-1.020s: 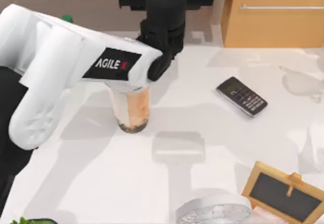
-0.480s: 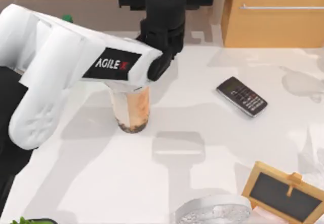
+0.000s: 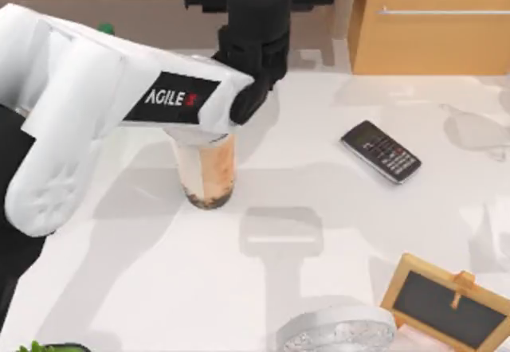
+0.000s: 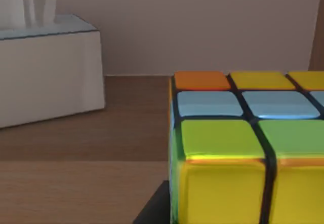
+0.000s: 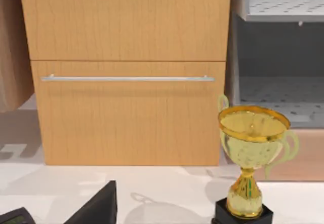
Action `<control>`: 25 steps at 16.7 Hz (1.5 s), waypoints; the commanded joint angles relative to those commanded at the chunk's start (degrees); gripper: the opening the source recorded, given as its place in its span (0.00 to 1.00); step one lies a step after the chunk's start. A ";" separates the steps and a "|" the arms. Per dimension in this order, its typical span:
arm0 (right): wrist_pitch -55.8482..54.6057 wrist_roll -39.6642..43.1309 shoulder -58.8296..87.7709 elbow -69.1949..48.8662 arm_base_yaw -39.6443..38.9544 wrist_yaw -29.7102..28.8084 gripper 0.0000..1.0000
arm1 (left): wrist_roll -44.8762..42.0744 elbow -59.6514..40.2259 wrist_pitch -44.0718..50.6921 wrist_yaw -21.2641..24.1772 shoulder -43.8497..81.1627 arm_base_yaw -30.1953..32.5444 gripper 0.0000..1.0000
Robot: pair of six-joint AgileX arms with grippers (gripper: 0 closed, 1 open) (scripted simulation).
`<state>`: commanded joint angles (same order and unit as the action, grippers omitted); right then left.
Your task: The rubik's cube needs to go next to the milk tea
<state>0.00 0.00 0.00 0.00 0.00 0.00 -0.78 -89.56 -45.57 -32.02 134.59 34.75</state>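
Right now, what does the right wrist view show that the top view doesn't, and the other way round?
Right wrist view's own: a gold trophy and grey shelves. Top view's own: the milk tea beneath the left arm, the phone and a small chalkboard. Shared: the wooden cabinet with its bar handle and the white table.

We see a white table (image 3: 159, 288) carrying the milk tea (image 3: 205, 169) left of centre and a dark phone (image 3: 381, 151) toward its right edge. Along the near edge stand a small framed chalkboard (image 3: 445, 303) at the right corner and a round silvery object (image 3: 335, 332) beside it.
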 joint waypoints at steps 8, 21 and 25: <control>0.00 0.00 0.00 0.00 0.00 0.00 1.00 | -0.09 -1.23 0.92 0.02 0.39 0.14 0.00; 0.00 0.00 0.00 0.00 0.00 0.00 1.00 | -7.33 -3.80 26.18 3.50 -8.23 -0.69 0.00; 0.00 0.00 0.00 0.00 0.00 0.00 1.00 | -8.16 -5.03 48.78 10.25 -16.37 -1.48 0.00</control>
<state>0.00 0.00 0.00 0.00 0.00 0.00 -8.94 -94.59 3.21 -21.77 118.22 33.27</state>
